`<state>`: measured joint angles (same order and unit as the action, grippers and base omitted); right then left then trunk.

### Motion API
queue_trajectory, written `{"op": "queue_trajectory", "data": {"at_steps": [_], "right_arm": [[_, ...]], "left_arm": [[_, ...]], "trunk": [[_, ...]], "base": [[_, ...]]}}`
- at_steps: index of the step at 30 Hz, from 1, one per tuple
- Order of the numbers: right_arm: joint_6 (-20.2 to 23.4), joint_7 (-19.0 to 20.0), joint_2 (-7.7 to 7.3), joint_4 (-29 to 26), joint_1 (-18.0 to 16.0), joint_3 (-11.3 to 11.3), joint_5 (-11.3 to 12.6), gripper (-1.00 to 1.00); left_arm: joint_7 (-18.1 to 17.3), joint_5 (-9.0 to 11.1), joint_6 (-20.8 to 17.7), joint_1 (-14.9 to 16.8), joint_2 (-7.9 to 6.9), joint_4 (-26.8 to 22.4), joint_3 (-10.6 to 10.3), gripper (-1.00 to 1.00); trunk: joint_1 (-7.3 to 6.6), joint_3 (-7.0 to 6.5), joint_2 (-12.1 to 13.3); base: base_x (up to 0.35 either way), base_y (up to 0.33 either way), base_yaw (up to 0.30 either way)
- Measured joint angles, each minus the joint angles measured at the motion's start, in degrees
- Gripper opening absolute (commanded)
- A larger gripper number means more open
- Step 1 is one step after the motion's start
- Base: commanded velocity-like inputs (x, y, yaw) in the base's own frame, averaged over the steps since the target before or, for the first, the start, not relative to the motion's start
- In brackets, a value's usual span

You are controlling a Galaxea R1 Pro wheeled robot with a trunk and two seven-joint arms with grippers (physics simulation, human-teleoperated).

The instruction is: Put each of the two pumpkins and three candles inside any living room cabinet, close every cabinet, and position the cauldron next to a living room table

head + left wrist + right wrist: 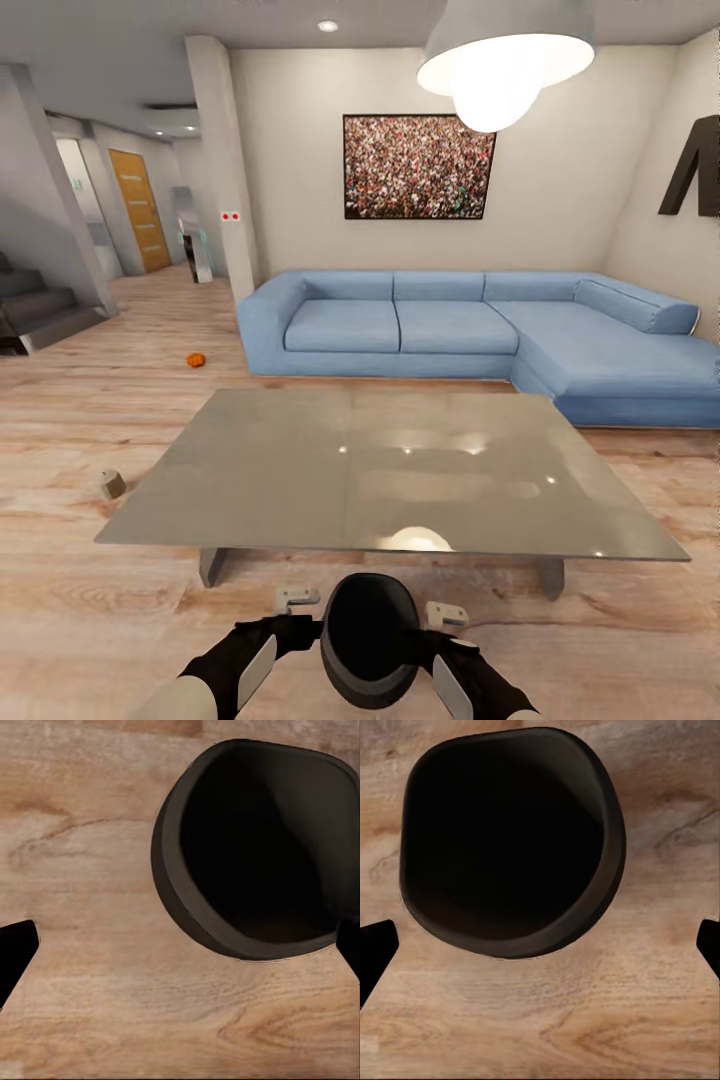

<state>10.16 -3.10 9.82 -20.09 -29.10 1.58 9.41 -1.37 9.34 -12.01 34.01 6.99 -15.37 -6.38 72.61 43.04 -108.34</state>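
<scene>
Both tools (297,598) (446,614) apparently flank the cauldron (368,640) beside the table (380,470).

The head camera looks forward and down over a pale glossy glass-topped table (390,470). Both wrist cameras face straight down, close above the wooden plank floor (112,870), sharing the dark round open-mouthed cauldron (510,840).

A blue corner sofa (480,335) sits beneath a framed crowd picture (418,166) on wooden flooring (90,420).
</scene>
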Motion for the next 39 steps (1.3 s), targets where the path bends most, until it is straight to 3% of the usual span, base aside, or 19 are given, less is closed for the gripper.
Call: {"op": "queue_trajectory", "data": {"at_steps": [9,39], "right_arm": [[-0.01,-0.07,0.03,0.04,-0.03,0.00,0.02,1.00],[-0.02,-0.08,0.04,0.18,0.00,-0.07,-0.01,1.00]], "left_arm": [[0.06,0.00,0.06,-0.01,-0.01,-0.02,0.00,1.00],[0.09,0.09,1.03,-0.02,-0.01,-0.29,0.07,1.00]], "trunk": [[-1.98,-1.72,3.61],[-2.01,-1.75,3.62]], "base": [[-0.304,0.044,0.113],[-0.044,0.001,0.285]]}}
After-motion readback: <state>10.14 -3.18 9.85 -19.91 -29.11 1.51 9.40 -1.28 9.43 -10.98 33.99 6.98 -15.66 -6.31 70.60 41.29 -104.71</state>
